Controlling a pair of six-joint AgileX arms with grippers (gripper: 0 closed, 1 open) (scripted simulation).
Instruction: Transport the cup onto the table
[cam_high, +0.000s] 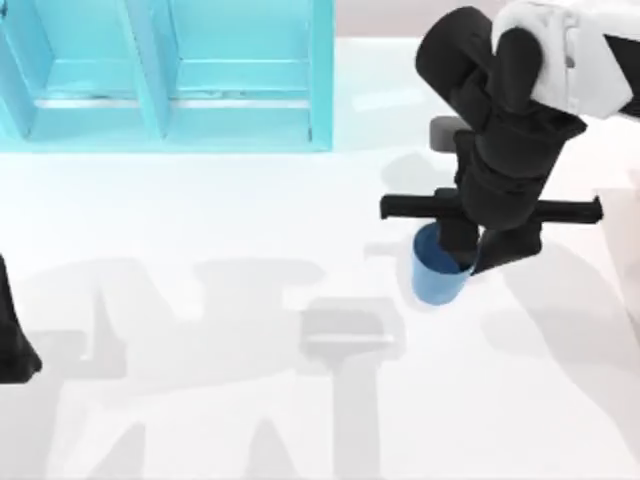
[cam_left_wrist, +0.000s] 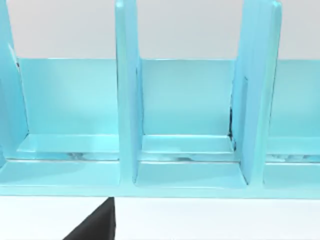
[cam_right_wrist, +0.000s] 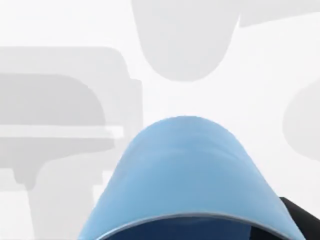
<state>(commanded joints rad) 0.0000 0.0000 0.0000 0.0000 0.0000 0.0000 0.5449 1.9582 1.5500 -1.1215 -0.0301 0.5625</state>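
Right jaws gripping cup (cam_high: 437, 272)

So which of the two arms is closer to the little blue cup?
The right. Its gripper is at the cup, over the table; the left arm sits parked at the table's far left edge.

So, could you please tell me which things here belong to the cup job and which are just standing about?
Part of the job:
- small translucent blue plastic cup, in the right gripper
- glossy white table, where it goes

Just standing about:
- turquoise shelf unit with compartments, at the table's far left
- left arm, parked at the left edge
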